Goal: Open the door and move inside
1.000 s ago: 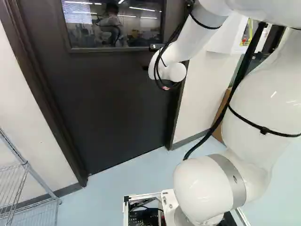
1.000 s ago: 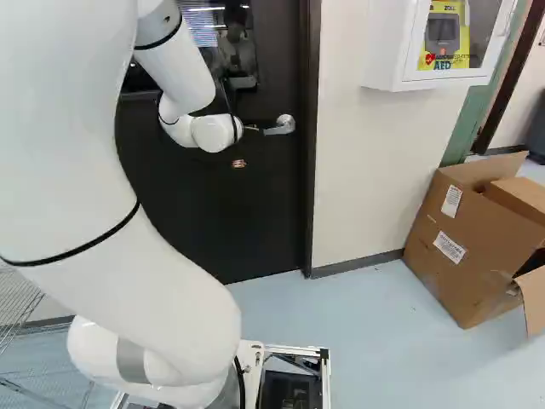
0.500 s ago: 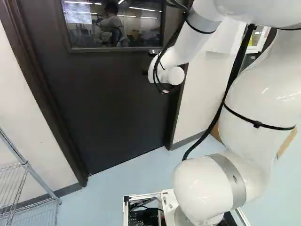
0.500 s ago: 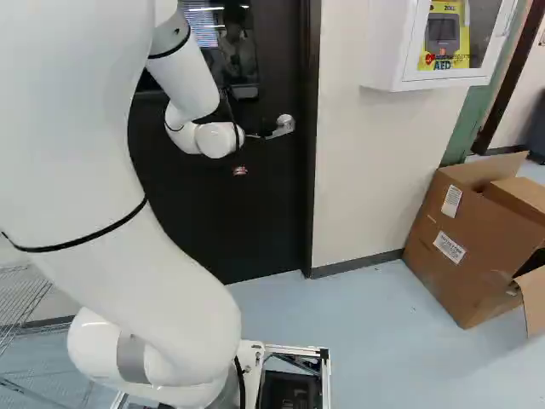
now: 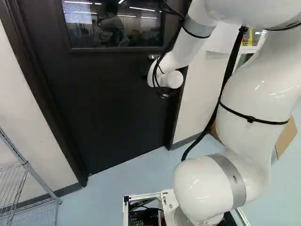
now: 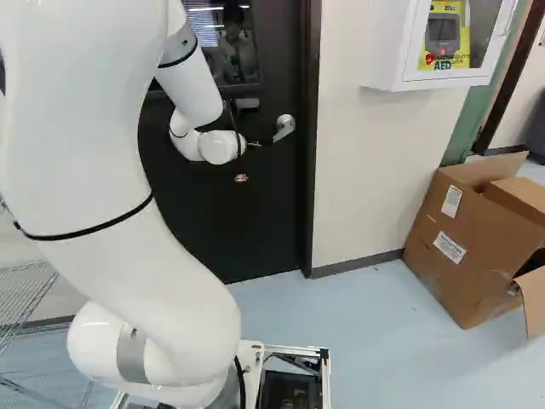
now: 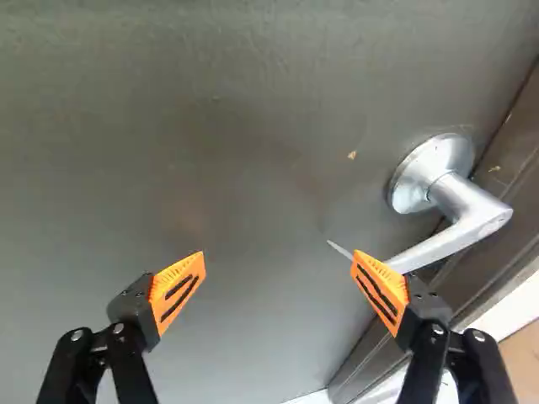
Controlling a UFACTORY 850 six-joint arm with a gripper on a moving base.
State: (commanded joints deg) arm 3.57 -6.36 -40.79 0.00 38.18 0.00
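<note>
The dark door point(image 5: 117, 103) stands shut in its frame ahead of the arm. At its latch side the silver lever handle point(image 6: 284, 128) slants downward. My gripper point(image 6: 248, 161) is beside the handle in the right base view, mostly hidden behind the white wrist. In the wrist view the gripper point(image 7: 280, 257) stands wide open in front of the door. One orange pad point(image 7: 381, 292) overlaps the outer end of the lever point(image 7: 455, 236), whose thin tip pokes into the space between the fingers. The other pad point(image 7: 178, 291) touches nothing.
A wire rack point(image 5: 28, 174) stands left of the door. Right of the frame are a wall, a white AED cabinet point(image 6: 443, 43) and an open cardboard box point(image 6: 460, 247) on the floor. The door's window point(image 5: 113, 23) shows reflections.
The arm's wrist has moved lower, shifting slightly left in the left base view and right in the right base view. The lever has turned from about level to slanting down. The base has not moved.
</note>
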